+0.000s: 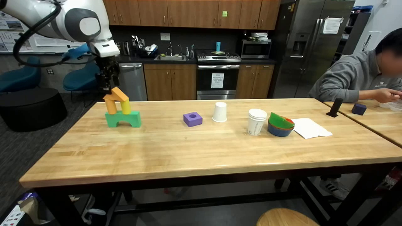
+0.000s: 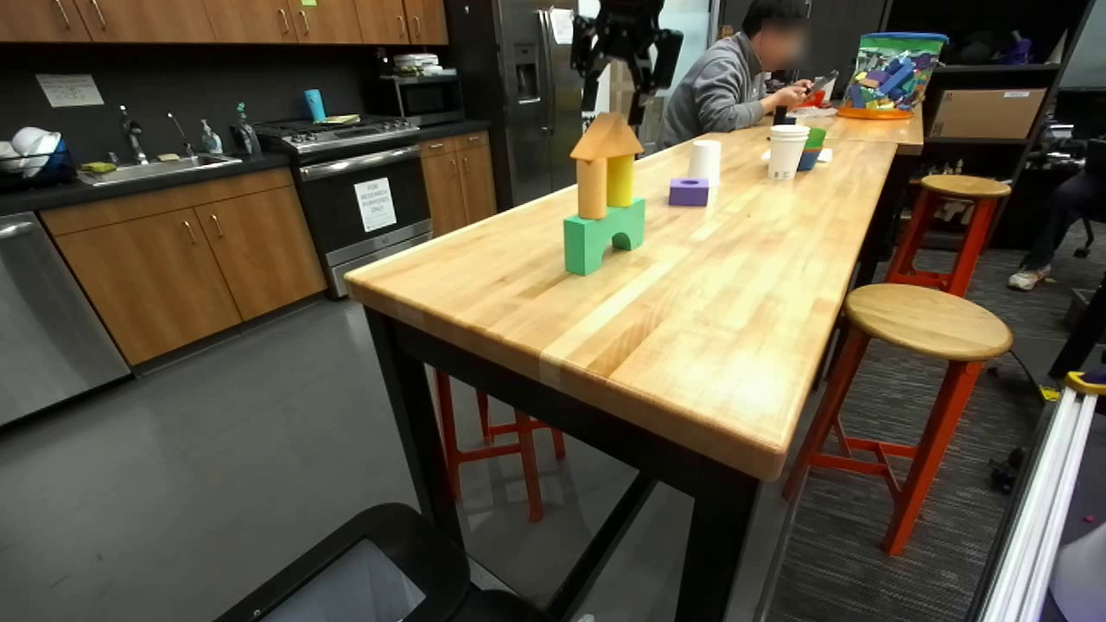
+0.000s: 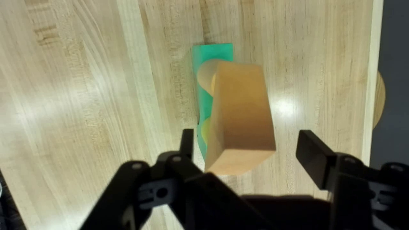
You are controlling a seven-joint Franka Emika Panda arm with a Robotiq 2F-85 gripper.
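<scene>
My gripper (image 3: 245, 137) stands open, with one finger on each side of an orange triangular block (image 3: 244, 105) and a gap visible on both sides in the wrist view. That block rests like a roof across two upright cylinders, one orange (image 1: 111, 107) and one yellow (image 1: 126, 107). Both cylinders stand on a green arch block (image 2: 586, 245) near one end of the wooden table. In both exterior views the gripper (image 2: 613, 111) points down, right at the top of this small tower. From above, the roof block hides most of the yellow cylinder (image 3: 205, 130).
Along the table stand a purple block with a hole (image 1: 195, 121), an upturned white cup (image 1: 220, 112), stacked paper cups (image 1: 255, 127), nested bowls (image 1: 279, 130) and a paper sheet (image 1: 309, 127). A person (image 1: 348, 72) sits beyond the far end. Stools (image 2: 929, 321) line one side.
</scene>
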